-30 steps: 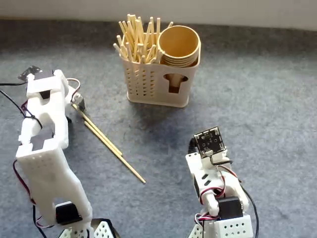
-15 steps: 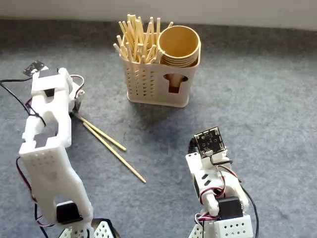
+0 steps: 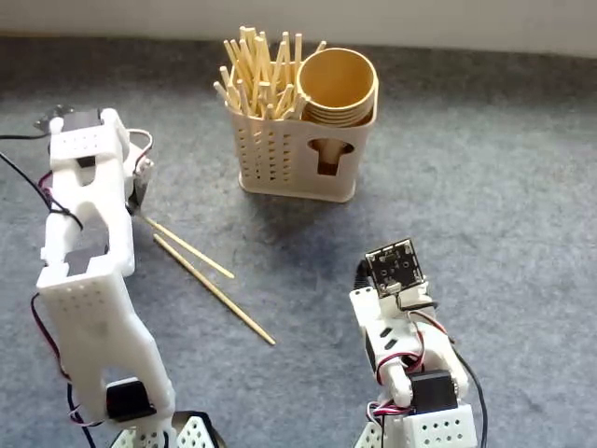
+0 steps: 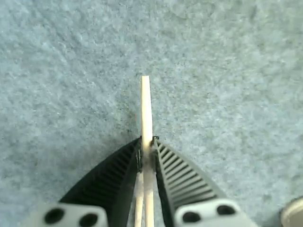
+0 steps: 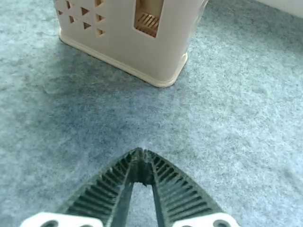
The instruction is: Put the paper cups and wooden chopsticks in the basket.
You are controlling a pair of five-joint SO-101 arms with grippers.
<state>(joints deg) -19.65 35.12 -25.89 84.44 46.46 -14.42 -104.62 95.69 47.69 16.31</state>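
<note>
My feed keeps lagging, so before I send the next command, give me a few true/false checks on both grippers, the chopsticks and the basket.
1. The left gripper is shut on a thin wooden chopstick. True.
2. The right gripper holds a paper cup. False: it is shut and empty, over the grey mat.
3. The stacked brown paper cups sit in the cream perforated plastic basket. True.
4. Every chopstick is in the basket. False: besides the held one, a loose chopstick lies on the mat.
</note>
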